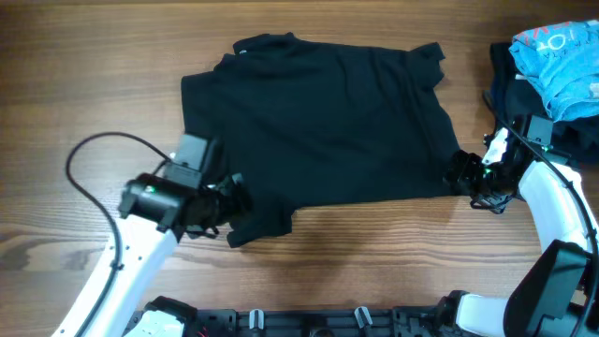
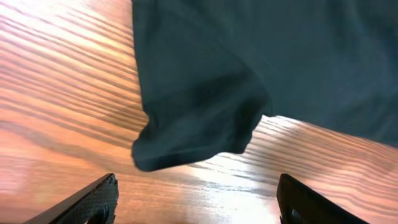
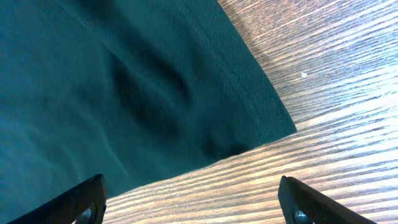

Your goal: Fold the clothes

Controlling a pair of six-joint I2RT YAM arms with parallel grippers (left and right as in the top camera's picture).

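Wooden table (image 1: 94, 56): black T-shirt (image 1: 318, 122) flat, blue garment (image 1: 562, 56) beside; both jaws apart.

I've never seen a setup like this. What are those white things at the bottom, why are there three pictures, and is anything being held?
The white things are two robot arms at a wooden table. The top picture looks down from above. The other two come from cameras on each wrist, so the dark tips at their bottom corners are fingers. A black T-shirt lies spread out. The left hand is at its sleeve corner, the right hand at its other lower corner. Both are open and hold nothing. A light-blue garment sits on a dark pile at the far right.
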